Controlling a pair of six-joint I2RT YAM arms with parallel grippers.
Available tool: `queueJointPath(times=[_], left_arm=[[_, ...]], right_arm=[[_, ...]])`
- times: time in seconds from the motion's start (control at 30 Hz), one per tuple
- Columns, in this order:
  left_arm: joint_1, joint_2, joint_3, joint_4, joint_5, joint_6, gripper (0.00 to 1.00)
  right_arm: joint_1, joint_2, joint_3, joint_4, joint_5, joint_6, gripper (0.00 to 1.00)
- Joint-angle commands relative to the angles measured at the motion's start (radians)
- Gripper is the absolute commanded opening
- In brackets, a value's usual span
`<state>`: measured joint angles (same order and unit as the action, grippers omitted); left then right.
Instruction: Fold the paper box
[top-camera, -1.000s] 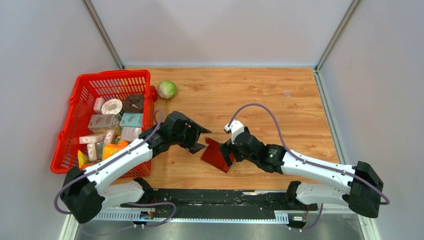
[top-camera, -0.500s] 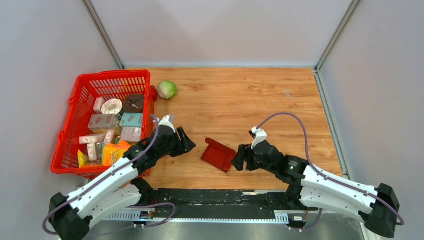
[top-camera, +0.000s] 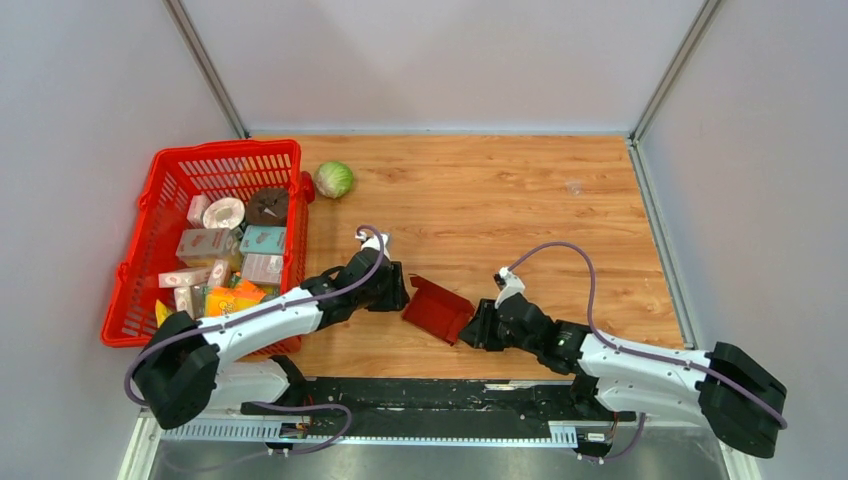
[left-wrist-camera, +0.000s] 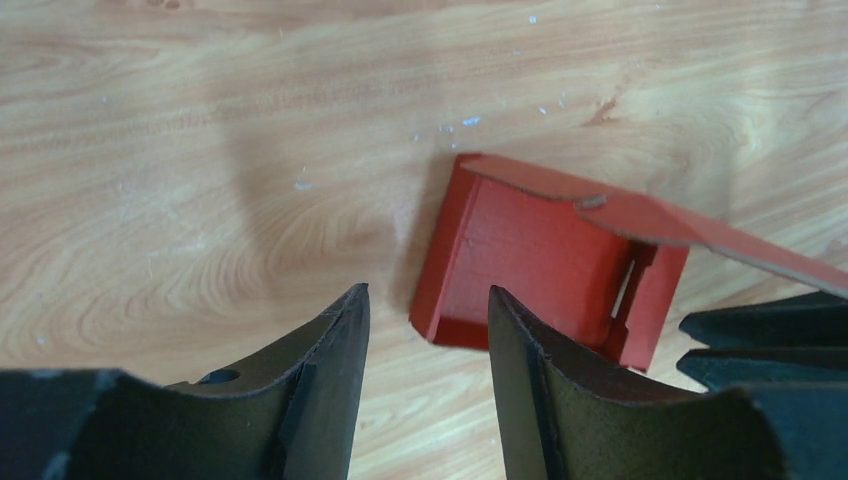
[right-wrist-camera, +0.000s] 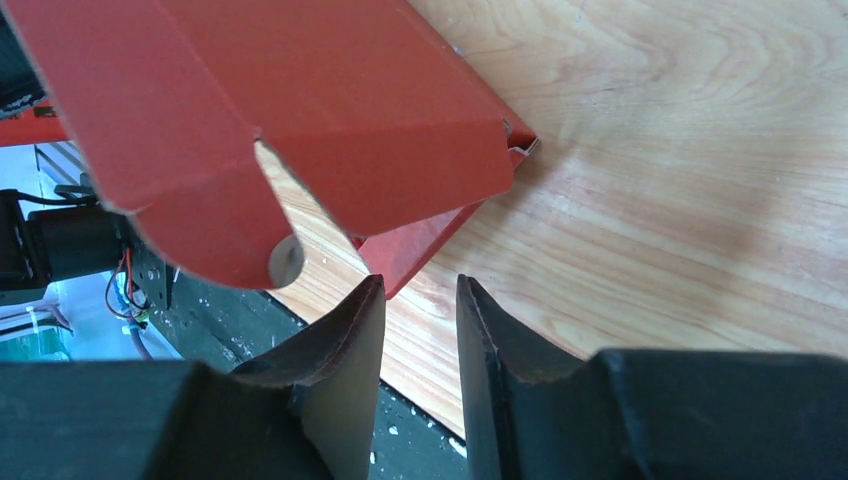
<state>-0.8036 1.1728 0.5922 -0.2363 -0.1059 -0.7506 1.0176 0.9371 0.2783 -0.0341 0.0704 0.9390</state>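
A wooden table between pale walls. Near its front edge lies the half-folded paper box, flanked by the left gripper and right gripper, both parted, holding nothing. A one-sided push could skid the light card away.

Wood-grain tabletop, orange-brown. Pale grey wall panels on far, left, right edges. Metal posts at both far corners. Black rail along near edge. Soft even light.
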Motion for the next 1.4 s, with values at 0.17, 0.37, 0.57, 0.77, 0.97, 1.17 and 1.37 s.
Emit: queueJointPath(times=[0.17,0.37,0.57,0.77,0.97,1.17,1.37], left_arm=[[-0.006,0.14,0.023,0.232,-0.005,0.025,0.54],[-0.031,0.195,0.002,0.322,0.02,-0.013,0.54],[-0.078,0.214,-0.054,0.416,0.015,-0.078,0.51],[-0.1,0.125,-0.118,0.413,-0.055,-0.105,0.52],[-0.105,-0.014,-0.152,0.308,-0.12,-0.131,0.58],[-0.103,-0.206,-0.223,0.243,-0.189,-0.142,0.6],[-0.1,-0.329,-0.206,0.166,-0.288,-0.073,0.57]], right_arm=[[-0.016,0.112,0.033,0.139,0.06,0.014,0.34],[-0.03,0.167,0.097,0.103,0.08,-0.077,0.37],[-0.073,0.271,0.223,-0.023,0.088,-0.16,0.41],[-0.111,0.321,0.282,-0.119,0.012,-0.232,0.52],[-0.123,0.249,0.308,-0.292,0.054,-0.305,0.66],[-0.129,0.177,0.312,-0.331,0.037,-0.254,0.58],[-0.128,0.192,0.256,-0.139,0.057,-0.164,0.45]])
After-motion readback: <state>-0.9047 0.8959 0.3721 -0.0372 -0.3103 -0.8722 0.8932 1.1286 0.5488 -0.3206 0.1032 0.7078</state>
